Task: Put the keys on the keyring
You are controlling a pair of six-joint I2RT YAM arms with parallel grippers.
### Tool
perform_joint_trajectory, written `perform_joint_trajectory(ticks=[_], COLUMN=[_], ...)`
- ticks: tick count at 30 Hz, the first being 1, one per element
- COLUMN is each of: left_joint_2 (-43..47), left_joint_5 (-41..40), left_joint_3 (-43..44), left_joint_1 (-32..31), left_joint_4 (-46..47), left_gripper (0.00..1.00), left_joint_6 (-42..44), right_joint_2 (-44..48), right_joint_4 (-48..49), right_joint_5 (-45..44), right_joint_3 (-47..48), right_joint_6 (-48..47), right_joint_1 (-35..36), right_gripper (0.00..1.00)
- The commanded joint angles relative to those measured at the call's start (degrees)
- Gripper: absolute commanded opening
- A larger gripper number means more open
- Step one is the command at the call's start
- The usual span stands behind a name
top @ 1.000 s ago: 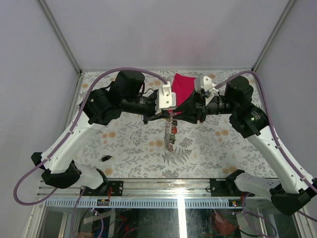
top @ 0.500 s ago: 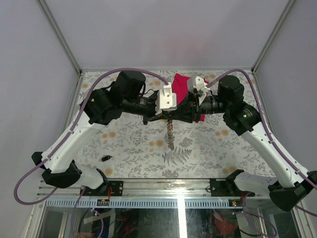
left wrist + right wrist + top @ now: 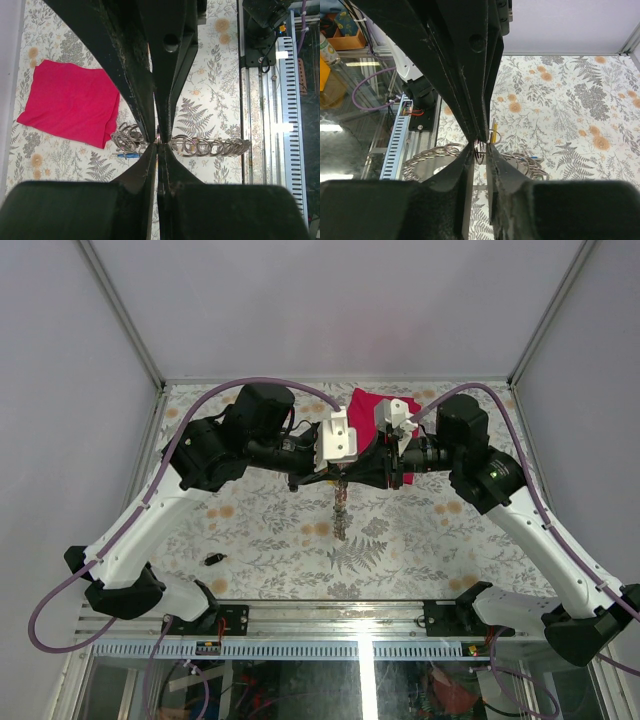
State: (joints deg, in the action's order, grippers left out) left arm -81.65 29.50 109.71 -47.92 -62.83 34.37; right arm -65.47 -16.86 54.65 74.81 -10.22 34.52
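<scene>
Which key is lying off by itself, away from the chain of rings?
The black key, alone on the floral table toward the left side; the blue key lies right beside the chain of metal rings.

Top camera sits high behind the robot, tilted down and forward, far enough back to take in the whole table [image 3: 250,540]. Left wrist camera rides close behind the left gripper [image 3: 157,146] and looks steeply down along its fingers at the tabletop. Right wrist camera sits tight behind the right gripper [image 3: 480,150], aimed lower and flatter, across toward the left arm base [image 3: 420,95]. All three catch the ring chain [image 3: 341,510]. Only the top and left wrist views share the red cloth [image 3: 70,102].
</scene>
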Motion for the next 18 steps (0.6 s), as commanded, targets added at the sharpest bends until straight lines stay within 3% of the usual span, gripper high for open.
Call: perform_joint_trajectory(ticks=[1,3,4,8,14,18], left_joint_2=[0.4,0.3,0.3,0.6,3.9,5.9], left_joint_5=[0.1,0.1,0.1,0.0,0.2,0.6], left_joint_3=[2.1,2.1,2.1,2.1,-2.2,-4.6], left_joint_1=[-0.3,-0.4,-0.3,-0.4,-0.4,-0.4], left_joint_4=[3.4,3.4,3.4,3.6,8.2,10.8], left_gripper=[0.0,0.0,0.0,0.01,0.23,0.27], left_joint_6=[0.1,0.1,0.1,0.2,-1.1,-1.6], right_joint_2=[0.2,0.4,0.6,2.1,3.9,4.7], right_joint_4=[0.9,1.7,2.2,4.1,4.7,4.2], right_joint_5=[-0.8,-0.7,-0.6,-1.0,-0.9,-0.3], right_joint_3=[1.2,0.9,0.8,-0.1,1.1,2.5], right_joint_6=[-0.8,-0.3,-0.1,0.5,0.9,1.1], right_joint_1=[0.5,0.5,0.5,0.6,0.5,0.6], right_gripper=[0.13,0.01,0.0,0.0,0.0,0.0])
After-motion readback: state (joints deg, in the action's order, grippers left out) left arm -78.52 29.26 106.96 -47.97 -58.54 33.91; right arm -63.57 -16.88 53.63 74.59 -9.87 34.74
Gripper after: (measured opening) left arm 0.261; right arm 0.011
